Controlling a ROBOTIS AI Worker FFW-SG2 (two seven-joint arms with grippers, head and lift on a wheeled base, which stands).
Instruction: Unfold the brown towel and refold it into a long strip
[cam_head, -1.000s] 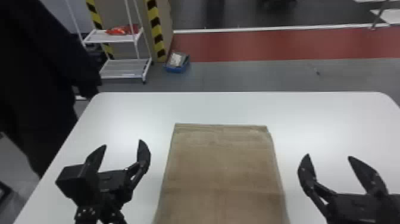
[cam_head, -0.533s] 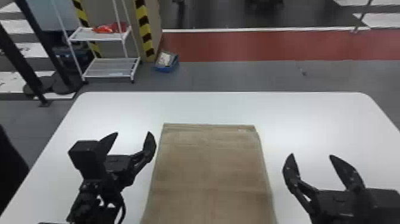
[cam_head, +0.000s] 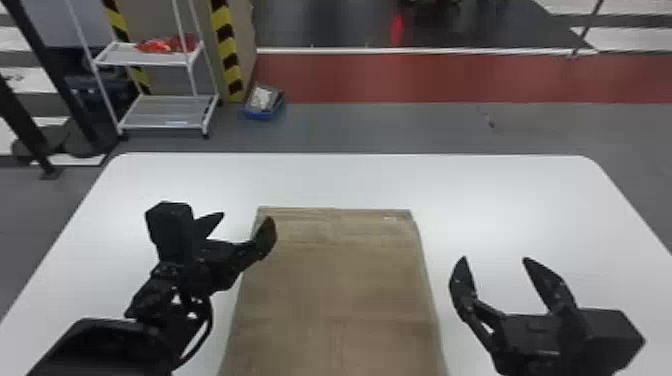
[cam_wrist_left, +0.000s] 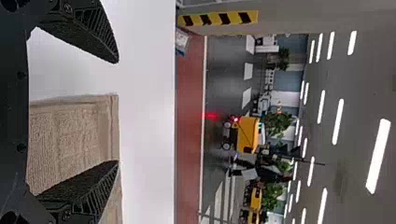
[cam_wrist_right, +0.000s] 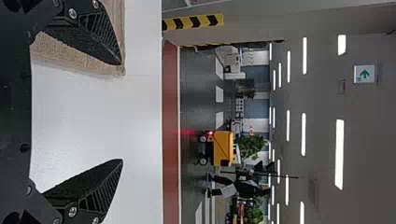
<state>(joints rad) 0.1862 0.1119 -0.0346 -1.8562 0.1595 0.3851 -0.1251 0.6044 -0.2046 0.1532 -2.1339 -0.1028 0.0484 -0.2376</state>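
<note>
Matt, rough towel (cam_head: 332, 285) cloth

Head view: white rack (cam_head: 170, 111) at 10 o'clock, red item (cam_head: 159, 46) on upper shelf; blue bin (cam_head: 257, 115) on floor, 11 o'clock. Red floor band (cam_head: 450, 77), 11 to 2 o'clock. Left wrist view: yellow cart (cam_wrist_left: 247, 134) beyond band.

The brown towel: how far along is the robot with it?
The towel lies flat, creases showing, so unfolding looks largely done. Nothing is in hand: the left gripper and right gripper have open, empty jaws. Remaining: folding the long strip, as the towel is a long, narrow sheet.
</note>
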